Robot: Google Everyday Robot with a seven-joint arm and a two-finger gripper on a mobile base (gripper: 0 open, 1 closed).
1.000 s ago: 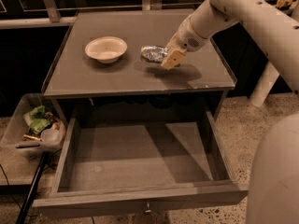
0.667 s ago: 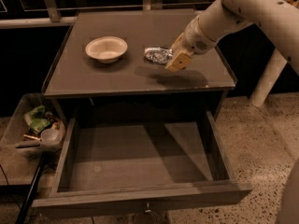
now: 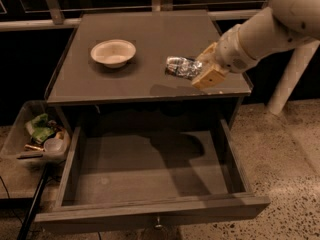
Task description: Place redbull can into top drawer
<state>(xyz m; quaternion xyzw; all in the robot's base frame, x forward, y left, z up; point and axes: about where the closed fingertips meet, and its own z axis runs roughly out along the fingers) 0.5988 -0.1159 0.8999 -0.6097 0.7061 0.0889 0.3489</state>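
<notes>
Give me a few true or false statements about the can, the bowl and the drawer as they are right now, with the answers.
1. The top drawer is pulled open. True.
2. The redbull can lies inside the drawer. False: the gripper holds it over the right part of the tabletop.
3. The bowl sits on the tabletop, left of the can in the camera view. True.
4. The clear bin stands right of the cabinet. False: it is on the left, beside the drawer.
5. The drawer holds a second can. False: nothing shows inside it.
</notes>
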